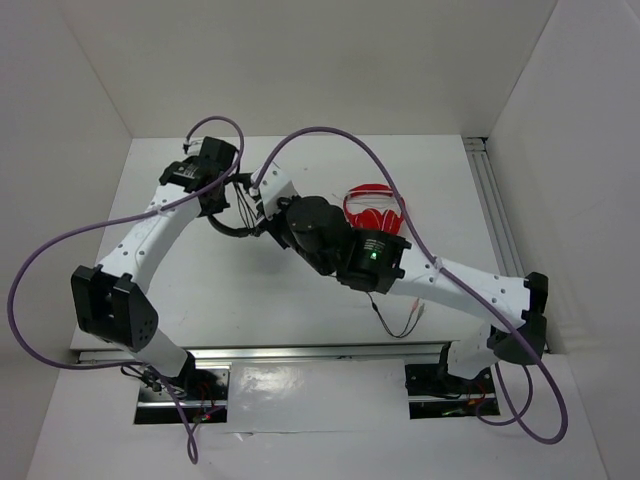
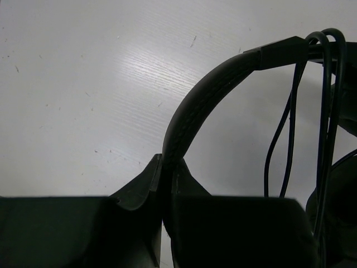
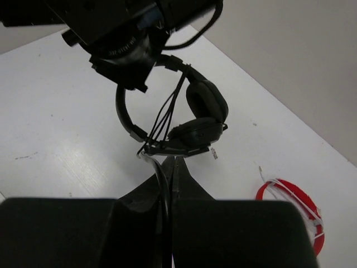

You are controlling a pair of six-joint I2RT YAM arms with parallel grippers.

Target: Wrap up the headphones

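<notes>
The black headphones (image 3: 201,120) are held well above the white table at the back centre; in the top view (image 1: 236,220) the arms mostly hide them. My left gripper (image 2: 167,166) is shut on the thin headband (image 2: 192,111). Several strands of the thin black cable (image 2: 290,139) cross over the headband beside the earcups (image 3: 207,100). My right gripper (image 3: 172,162) is shut on the cable (image 3: 166,187), some way off from the earcups. In the top view the left gripper (image 1: 228,190) and the right gripper (image 1: 262,200) are close together.
The red headphones (image 1: 375,208) lie just right of the right wrist, also in the right wrist view (image 3: 295,206). A thin loose cable end (image 1: 398,322) lies on the table before the right arm. White walls enclose the table (image 1: 250,300) on three sides.
</notes>
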